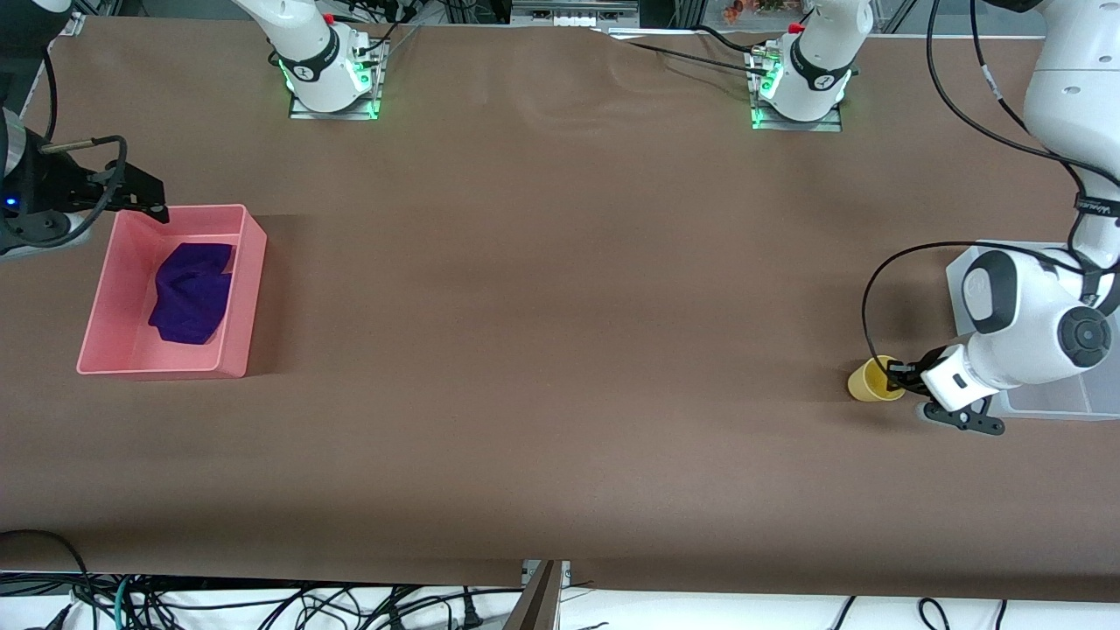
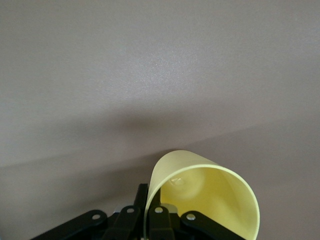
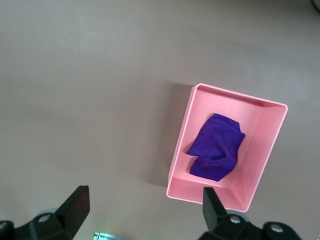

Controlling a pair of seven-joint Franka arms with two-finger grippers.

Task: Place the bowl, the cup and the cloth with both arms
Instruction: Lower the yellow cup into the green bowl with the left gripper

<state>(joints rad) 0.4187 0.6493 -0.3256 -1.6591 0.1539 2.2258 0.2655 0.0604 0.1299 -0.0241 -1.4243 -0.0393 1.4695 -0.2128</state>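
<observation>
Cup gripped, cloth in bin

Our left hand (image 1: 894,378) pinches the yellow cup (image 1: 871,379) on the surface; our right hand (image 3: 145,210) hangs wide above the pink bin (image 1: 249,289) holding the cloth (image 1: 191,292).

We see the cup (image 1: 871,380) — small, bright yellow, thin-walled — standing upright at the left arm's end of the table, its open mouth showing a pale, empty inside in the left wrist view (image 2: 210,200). The cloth (image 1: 192,292) — deep purple and plush — lies crumpled in a heap inside a pink bin (image 1: 248,297) at the right arm's end, well apart from the cup. We cannot find the bowl in any view.
</observation>
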